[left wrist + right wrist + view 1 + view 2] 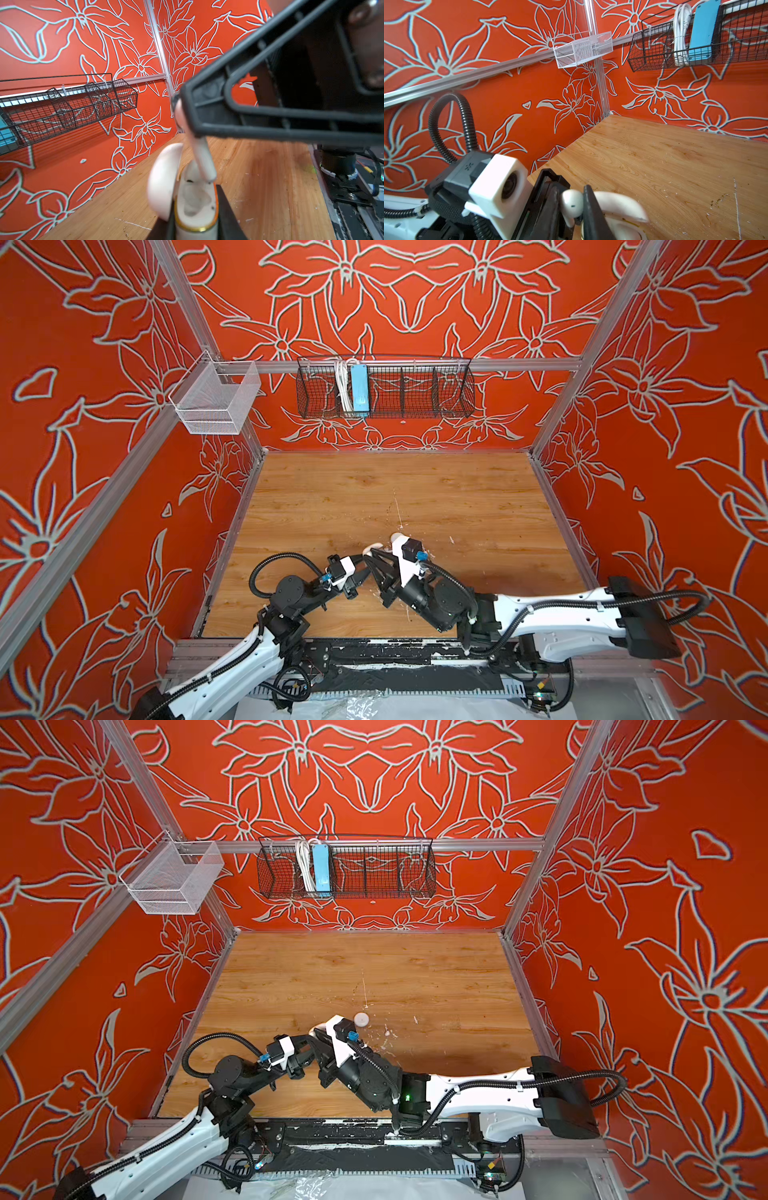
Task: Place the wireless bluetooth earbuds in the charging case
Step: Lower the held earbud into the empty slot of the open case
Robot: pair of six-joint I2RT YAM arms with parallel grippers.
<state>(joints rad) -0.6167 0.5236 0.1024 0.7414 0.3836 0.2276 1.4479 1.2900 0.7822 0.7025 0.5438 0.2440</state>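
We see the left gripper [196, 195] clamped narrowly on the body of the charging case [197, 220]. It holds the case above the table [270, 176] near the middle of the front edge, lid open so the sockets face up. The right gripper [571, 207] pinches one earbud [202, 160] by its head, which leaves the stem free and pointing down into the opening, its tip at a socket's rim. We judge this grip lets the stem slide in unhindered while the case is steadied. Whether the other earbud is already seated we cannot tell. A small round white object [361, 1019] lies on the table just beyond
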